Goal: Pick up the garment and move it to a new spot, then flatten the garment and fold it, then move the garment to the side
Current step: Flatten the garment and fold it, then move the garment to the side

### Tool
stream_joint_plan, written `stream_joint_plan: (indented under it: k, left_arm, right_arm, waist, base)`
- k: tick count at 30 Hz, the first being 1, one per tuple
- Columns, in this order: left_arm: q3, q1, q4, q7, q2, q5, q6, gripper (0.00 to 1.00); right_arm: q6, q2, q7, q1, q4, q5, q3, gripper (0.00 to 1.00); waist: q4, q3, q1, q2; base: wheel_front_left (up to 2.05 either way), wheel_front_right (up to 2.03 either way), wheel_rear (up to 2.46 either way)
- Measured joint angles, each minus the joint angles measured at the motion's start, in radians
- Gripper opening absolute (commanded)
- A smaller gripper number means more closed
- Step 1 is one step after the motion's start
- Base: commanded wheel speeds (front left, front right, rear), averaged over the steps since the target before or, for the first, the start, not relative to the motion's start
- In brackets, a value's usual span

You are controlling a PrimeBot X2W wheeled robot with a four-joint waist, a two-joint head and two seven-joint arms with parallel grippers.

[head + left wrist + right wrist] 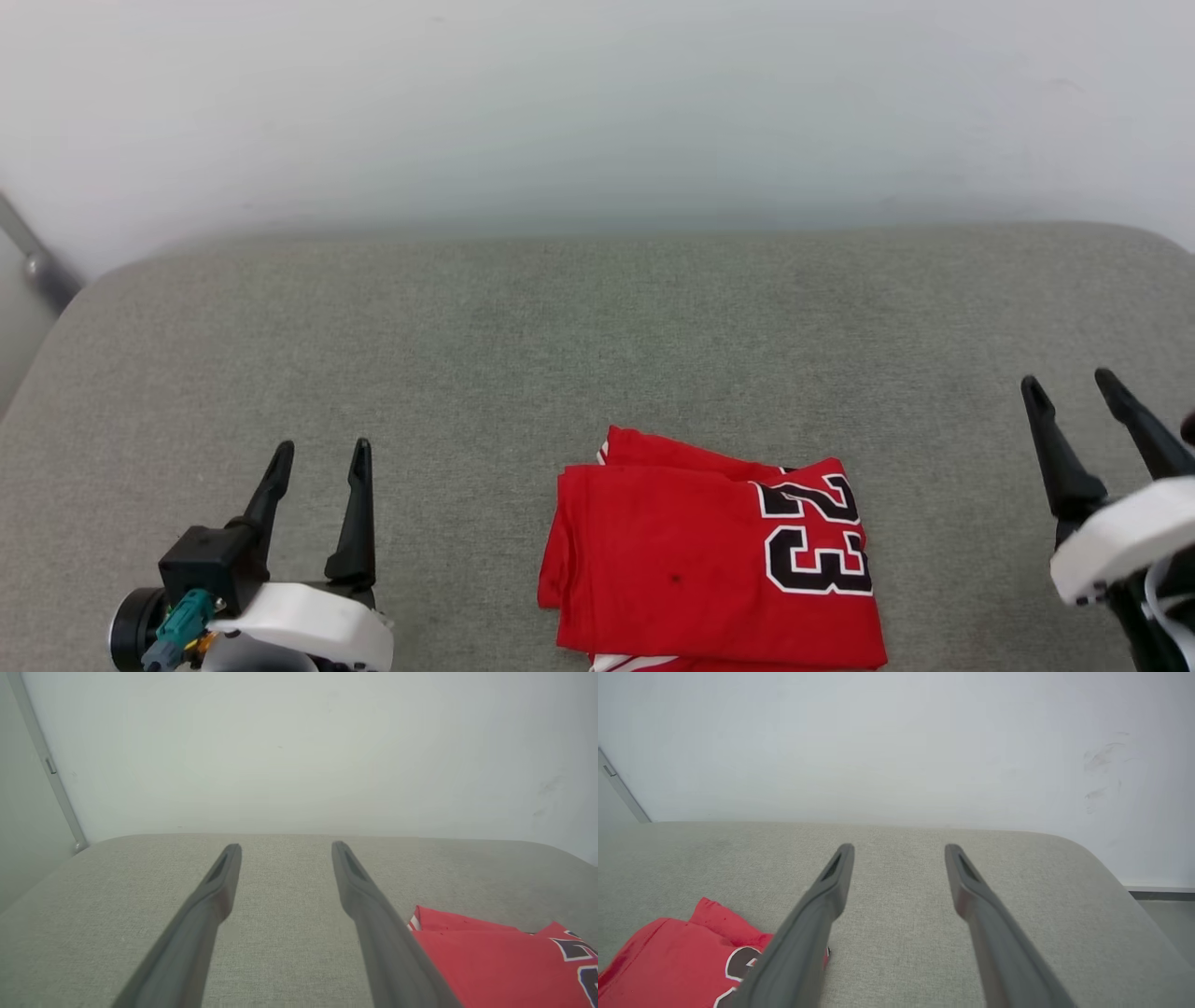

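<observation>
Nearest the robot, the left pincer [322, 448] hovers over the bench [597, 327] with its two dark fingers spread and nothing between them. The left wrist view shows bare grey fabric in the gap. The right pincer [1068, 379] is likewise open and empty, well off to the right.

Between them, close to the near edge and a little right of centre, the garment [691, 560] lies on the bench as a compact red rectangle. Its layers are stacked, the number "23" faces up at its right end, and a strip of white trim peeks out along the near side. Neither pincer touches it; each stands well apart.

Going by this, the flattening and folding look finished, since the shirt is squared off and fairly neat. Whether this spot already counts as "the side" cannot be told. If it does not, one last carry is left.

Beyond, the bench is plain grey fabric up to the pale wall [597, 112].
</observation>
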Motion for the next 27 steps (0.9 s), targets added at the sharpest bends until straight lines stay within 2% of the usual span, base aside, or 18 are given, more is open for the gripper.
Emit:
stream_joint_plan:
  k: [4, 10, 15, 27]
  left_arm:
    - [0.001, 0.025, -0.003, 0.004, 0.001, -0.005, 0.014, 1.0]
    - [-0.002, 0.056, -0.014, 0.012, 0.002, -0.008, 0.026, 1.0]
    - [-0.005, 0.065, -0.024, 0.024, 0.007, -0.009, 0.035, 1.0]
    - [0.002, 0.068, -0.04, 0.03, 0.011, -0.016, 0.053, 1.0]
  right_arm:
    - [0.0, 0.037, -0.011, 0.089, -0.092, -0.018, -0.024, 1.0]
    - [0.0, 0.097, -0.024, 0.164, -0.171, -0.038, -0.005, 1.0]
    - [0.0, 0.123, -0.032, 0.196, -0.193, -0.05, -0.012, 1.0]
    - [0.0, 0.135, -0.019, 0.203, -0.206, -0.057, -0.016, 1.0]
  waist:
    - [-0.012, -0.015, 0.0, 0.0]
    - [-0.021, -0.035, -0.0001, 0.0]
    - [-0.026, -0.046, -0.0001, 0.0]
    - [-0.037, -0.035, 0.0, 0.0]
  base:
    - [0.0, 0.0, 0.0]
    - [0.0, 0.0, 0.0]
    - [0.0, 0.0, 0.0]
    - [0.0, 0.0, 0.0]
